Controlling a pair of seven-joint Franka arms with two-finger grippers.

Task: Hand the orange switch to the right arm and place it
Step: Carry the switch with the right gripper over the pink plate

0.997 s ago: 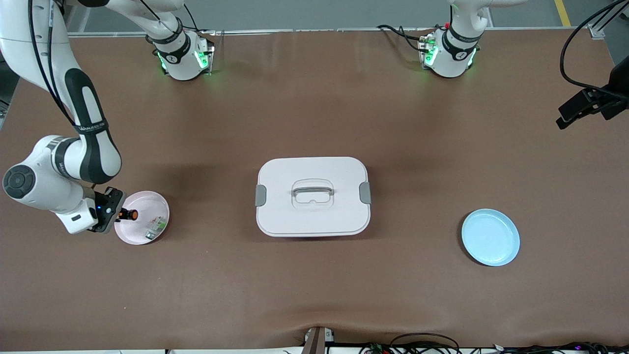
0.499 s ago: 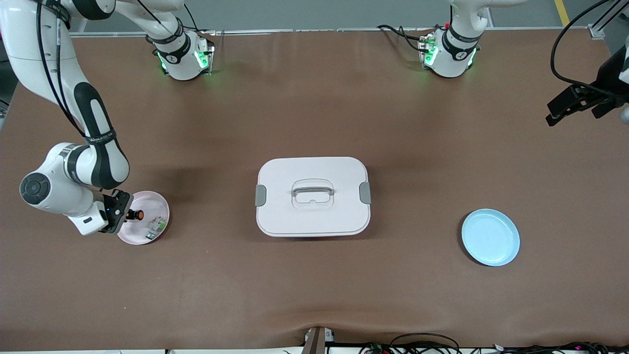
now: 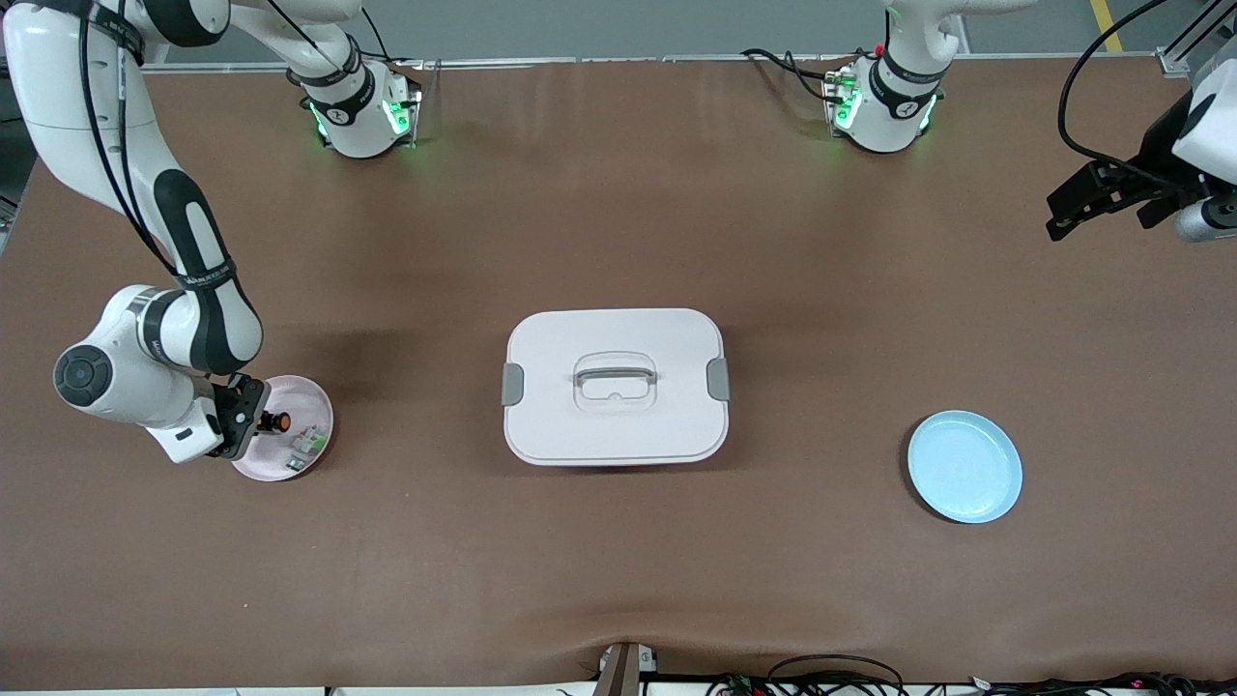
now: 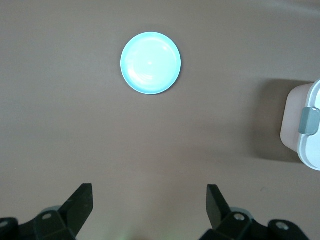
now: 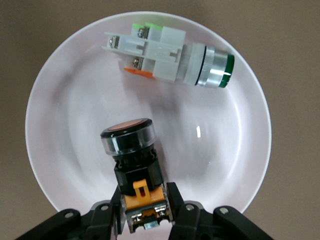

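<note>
Orange switch (image 5: 134, 167), a stubby black plastic cylinder with a glossy round orange button face and an orange-marked square tail, sits pinched at that tail between the two black fingers (image 5: 174, 202) of the right end effector (image 3: 253, 422), which is closed tight on it. In the right wrist view the button face points away from the fingers, over the middle of a smooth, shallow round pale pink plate (image 5: 65, 100); whether the switch touches the plate's surface cannot be told. On the same plate lies a small white-and-green plastic part (image 5: 167, 52) with a silvery metal collar and green cap, on its side, just beside the switch but apart from it.

The right arm (image 3: 159, 319), white with black joint bands, comes from its base, bends sharply at the elbow, and brings its wrist low over the plate's rim at its own end of the matte brown table (image 3: 618, 561).

The left end effector (image 3: 1102, 198) hangs high over bare table at the left arm's end, its black fingers (image 4: 80, 205) spread wide and holding nothing. Below it, nearer the front camera, lies a glossy round light blue plate (image 3: 964, 467). A rounded rectangular white plastic box (image 3: 616, 387), with grey side clips and a recessed handle in its lid, stands at the table's middle.
</note>
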